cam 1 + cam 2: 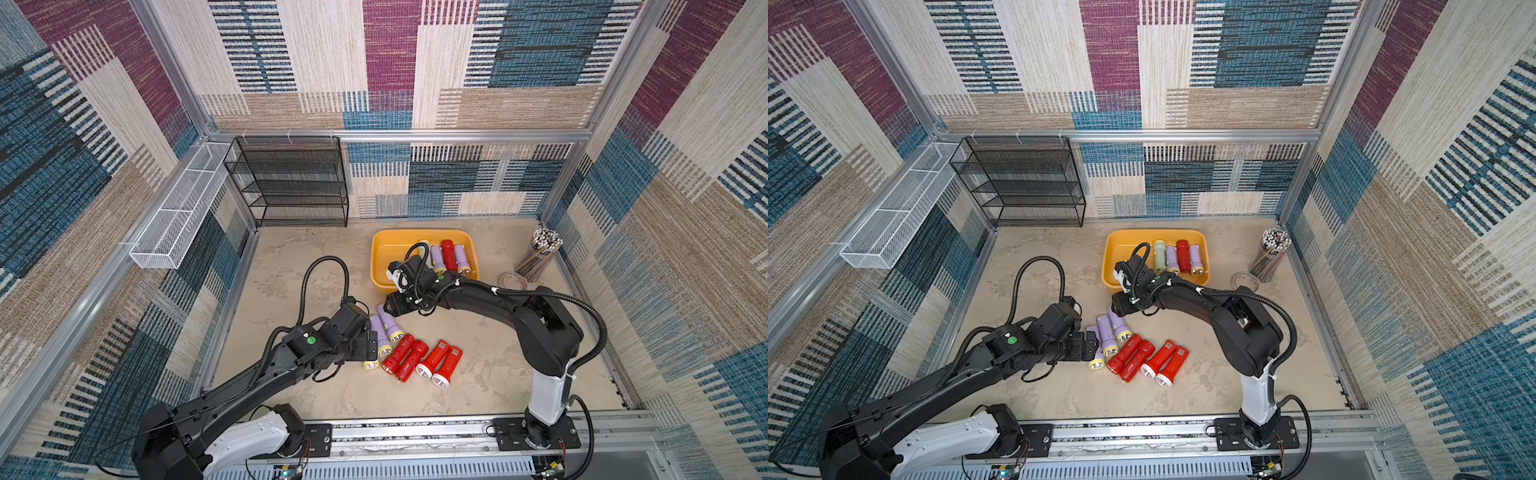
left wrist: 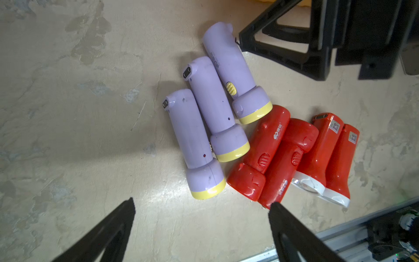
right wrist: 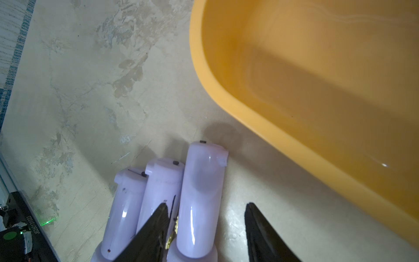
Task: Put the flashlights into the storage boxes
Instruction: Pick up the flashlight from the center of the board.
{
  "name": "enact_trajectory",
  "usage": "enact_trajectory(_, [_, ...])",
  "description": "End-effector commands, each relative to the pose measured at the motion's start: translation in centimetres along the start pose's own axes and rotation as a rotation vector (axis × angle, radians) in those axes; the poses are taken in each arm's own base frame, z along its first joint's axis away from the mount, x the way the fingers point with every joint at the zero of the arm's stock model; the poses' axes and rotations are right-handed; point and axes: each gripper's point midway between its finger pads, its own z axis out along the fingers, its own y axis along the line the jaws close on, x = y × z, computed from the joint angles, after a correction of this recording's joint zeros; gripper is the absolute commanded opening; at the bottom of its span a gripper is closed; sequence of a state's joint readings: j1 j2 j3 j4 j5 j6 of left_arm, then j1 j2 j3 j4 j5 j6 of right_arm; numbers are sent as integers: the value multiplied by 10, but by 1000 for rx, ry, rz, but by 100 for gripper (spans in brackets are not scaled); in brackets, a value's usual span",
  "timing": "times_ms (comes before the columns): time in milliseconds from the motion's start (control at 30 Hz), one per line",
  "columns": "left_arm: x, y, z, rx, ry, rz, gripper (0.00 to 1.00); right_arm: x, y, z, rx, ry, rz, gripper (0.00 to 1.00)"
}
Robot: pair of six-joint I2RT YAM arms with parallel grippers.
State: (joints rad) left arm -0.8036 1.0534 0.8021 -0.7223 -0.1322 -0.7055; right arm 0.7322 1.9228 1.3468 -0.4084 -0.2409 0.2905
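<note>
Three lilac flashlights with yellow heads (image 2: 210, 106) lie side by side on the table, and several red flashlights (image 2: 281, 156) lie next to them. My right gripper (image 3: 206, 204) is open and low over the lilac flashlight nearest the tray (image 3: 204, 181). One of its fingers (image 3: 158, 217) is above that flashlight's neighbour, and the other stands apart from it. My left gripper (image 2: 201, 202) hangs wide open by the heads, holding nothing. The yellow-orange storage box (image 1: 382, 257) holds two lilac flashlights, a red one (image 1: 447, 253) and a pale green one (image 1: 1159, 253).
A black mesh rack (image 1: 291, 183) stands at the back left, with a white wire basket (image 1: 178, 216) on the left wall. A clear cup of pencils (image 1: 538, 253) and a clear ring (image 1: 514, 280) sit right of the tray. A metal rail (image 1: 415, 432) runs along the front.
</note>
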Motion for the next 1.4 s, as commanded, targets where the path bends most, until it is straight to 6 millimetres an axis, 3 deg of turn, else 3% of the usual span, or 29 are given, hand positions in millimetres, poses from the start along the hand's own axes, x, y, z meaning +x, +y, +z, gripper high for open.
enact_trajectory(0, [-3, 3, 2, -20, -16, 1, 96, -1, 3, 8, -13, 15, -5, 57])
enact_trajectory(700, [3, 11, 0, -17, -35, 0, 96, 17, -4, 44, 18, 107, 14, 55])
enact_trajectory(933, [3, 13, -4, -20, -48, 5, 96, 10, -2, 33, 37, 90, 9, 43])
enact_trajectory(1133, [1, 12, -5, -17, -51, 10, 96, 6, 1, 12, 55, 62, 2, 42])
enact_trajectory(1367, [-2, 10, -8, -11, -58, 14, 96, -14, 14, -20, 47, -6, -23, 42])
